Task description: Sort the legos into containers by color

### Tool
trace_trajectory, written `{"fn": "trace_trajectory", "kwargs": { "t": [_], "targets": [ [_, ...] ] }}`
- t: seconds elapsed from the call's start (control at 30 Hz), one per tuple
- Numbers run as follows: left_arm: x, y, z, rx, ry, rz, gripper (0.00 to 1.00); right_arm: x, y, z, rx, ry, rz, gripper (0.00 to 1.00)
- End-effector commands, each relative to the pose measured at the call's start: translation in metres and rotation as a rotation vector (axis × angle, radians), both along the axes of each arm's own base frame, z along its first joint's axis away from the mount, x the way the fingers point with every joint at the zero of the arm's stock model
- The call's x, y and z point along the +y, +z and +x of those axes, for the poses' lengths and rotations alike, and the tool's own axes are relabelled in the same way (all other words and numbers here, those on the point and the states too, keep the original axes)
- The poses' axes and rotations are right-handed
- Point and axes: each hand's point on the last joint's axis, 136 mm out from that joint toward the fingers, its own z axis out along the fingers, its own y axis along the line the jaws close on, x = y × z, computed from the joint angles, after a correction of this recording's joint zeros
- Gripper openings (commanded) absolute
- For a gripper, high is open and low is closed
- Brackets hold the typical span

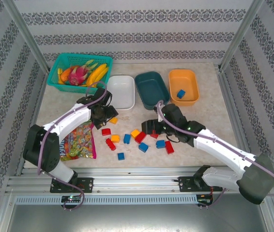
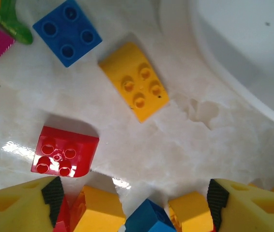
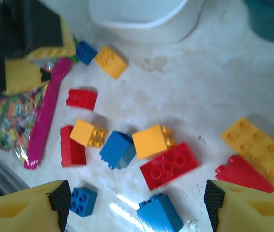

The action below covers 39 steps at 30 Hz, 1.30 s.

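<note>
Red, blue and yellow legos lie scattered mid-table (image 1: 127, 138). One blue lego (image 1: 181, 94) sits in the orange container (image 1: 195, 77); beside it stand the dark teal container (image 1: 149, 77) and the white container (image 1: 127, 104). My left gripper (image 1: 104, 115) hangs open by the white container (image 2: 253, 53). Before it lie a yellow lego (image 2: 133, 80), a blue lego (image 2: 67, 31) and a red lego (image 2: 64, 157). My right gripper (image 1: 150, 127) stands open over the pile, above a blue lego (image 3: 159, 212) and a red lego (image 3: 168, 166). Neither gripper holds anything.
A teal mesh basket of toy fruit (image 1: 62, 60) stands at the back left. A colourful candy bag (image 1: 77, 141) lies under my left arm, left of the legos. Metal frame posts and patterned walls close in the table.
</note>
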Motion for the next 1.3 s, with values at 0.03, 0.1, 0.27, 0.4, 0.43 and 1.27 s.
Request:
{"fn": "trace_trajectory", "kwargs": {
  "t": [0.03,0.1,0.27,0.4,0.43,1.27],
  "targets": [
    [0.002,-0.019,0.014,0.018,0.134,-0.011,0.76,0.003,0.014,0.014,-0.106,-0.040,0.050,0.75],
    [0.004,-0.026,0.017,0.020,0.166,-0.002,0.74,0.005,0.014,0.014,-0.110,-0.033,0.055,0.75],
    [0.007,-0.039,0.028,-0.005,0.247,0.002,0.73,0.008,0.015,0.017,-0.108,-0.016,0.054,0.76],
    [0.006,-0.046,0.038,-0.024,0.287,-0.007,0.73,0.011,0.013,0.017,-0.096,-0.013,0.062,0.76],
    [0.006,-0.047,0.040,-0.022,0.289,-0.005,0.72,0.011,0.013,0.017,-0.093,-0.015,0.062,0.76],
    [0.020,-0.088,0.025,0.140,0.306,0.141,0.57,0.007,0.005,0.028,-0.043,-0.058,0.062,0.76]
  ]
}}
